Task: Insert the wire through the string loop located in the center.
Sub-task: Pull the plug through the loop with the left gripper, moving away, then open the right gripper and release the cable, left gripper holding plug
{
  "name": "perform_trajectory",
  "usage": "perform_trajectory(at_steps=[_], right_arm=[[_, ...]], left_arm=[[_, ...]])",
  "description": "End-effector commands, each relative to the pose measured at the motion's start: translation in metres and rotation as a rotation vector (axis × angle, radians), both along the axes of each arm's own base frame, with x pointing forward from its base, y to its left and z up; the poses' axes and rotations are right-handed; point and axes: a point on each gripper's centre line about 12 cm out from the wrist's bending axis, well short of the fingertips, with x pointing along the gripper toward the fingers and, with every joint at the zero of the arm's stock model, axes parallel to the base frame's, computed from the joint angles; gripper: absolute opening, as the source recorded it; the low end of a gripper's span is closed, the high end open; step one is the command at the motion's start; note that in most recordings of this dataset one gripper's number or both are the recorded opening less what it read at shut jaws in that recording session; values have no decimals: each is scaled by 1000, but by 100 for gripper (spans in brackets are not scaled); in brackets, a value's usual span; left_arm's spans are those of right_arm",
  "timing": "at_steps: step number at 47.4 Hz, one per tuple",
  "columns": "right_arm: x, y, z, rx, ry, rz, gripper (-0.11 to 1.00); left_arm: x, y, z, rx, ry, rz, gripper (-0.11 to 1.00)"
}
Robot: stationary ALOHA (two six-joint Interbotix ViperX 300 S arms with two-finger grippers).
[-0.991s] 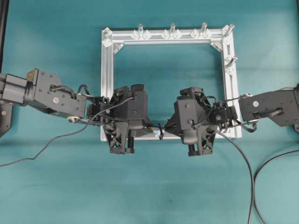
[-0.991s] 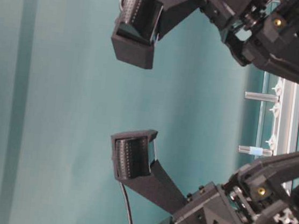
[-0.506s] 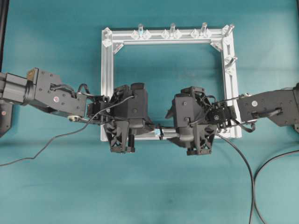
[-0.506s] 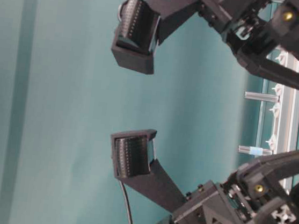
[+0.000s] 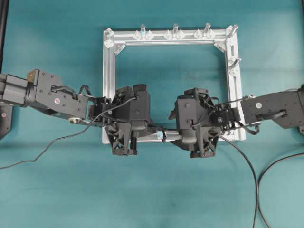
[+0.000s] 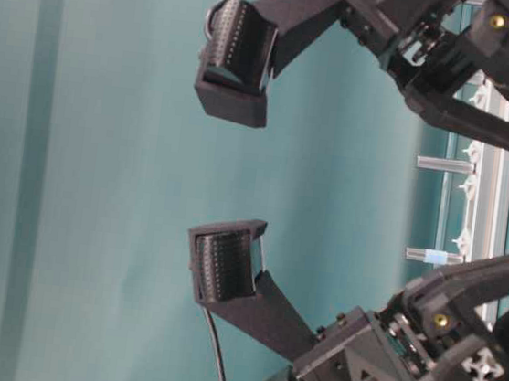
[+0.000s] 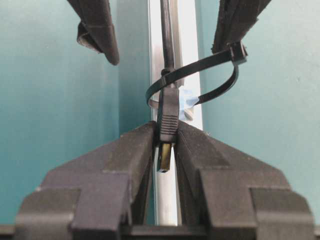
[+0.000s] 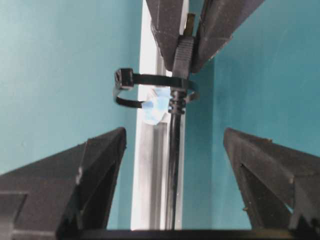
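the wire (image 7: 166, 60) runs straight along the silver frame bar (image 7: 187, 55) and passes through the string loop (image 7: 200, 75), a black tie ring with a small pale blue piece behind it. its plug (image 7: 167, 120) has come out on the near side of the loop, metallic tip showing. the left gripper (image 7: 165, 150) is clamped on that plug, its two fingers (image 7: 127, 150) pressed against either side.

the right wrist view shows the same from the other end: the loop (image 8: 150, 90) circles the wire (image 8: 175, 150) just below the plug (image 8: 183, 57), which sits pinched at the top of the picture. the right gripper (image 8: 172, 165) has its jaws spread wide, well apart from the wire on both sides, touching nothing.

the overhead view gives none of this detail; there both grippers, left (image 5: 151, 130) and right (image 5: 172, 133), face each other over the lower frame bar (image 5: 107, 85), with the loop only a small dark speck between them. the table-level view shows the two ribbed wrist cameras and parts of the arms and frame, loop and wire tip hidden.
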Motion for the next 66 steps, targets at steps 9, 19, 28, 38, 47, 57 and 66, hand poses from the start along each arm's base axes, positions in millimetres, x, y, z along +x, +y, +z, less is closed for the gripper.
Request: perform_trajectory(at_steps=[9,19,28,38,47,57,66], right_arm=[[4,2,15,3,-44,5,80],[0,1,18,2,-51,5,80],[-5,1,19,2,-49,6,80],[-8,0,19,3,-49,4,80],[-9,0,21,2,-52,5,80],[-9,0,20,3,-51,5,80],[-9,0,20,3,-51,5,80]], left_arm=[[-4,2,17,0,-23,2,15],[-20,3,26,-3,-12,2,15],[-35,4,33,-2,3,-1,15],[-49,4,33,-3,28,-3,15],[-56,1,31,-5,43,-10,15],[-67,0,32,-5,56,-15,15],[-81,2,31,-6,76,-13,15]])
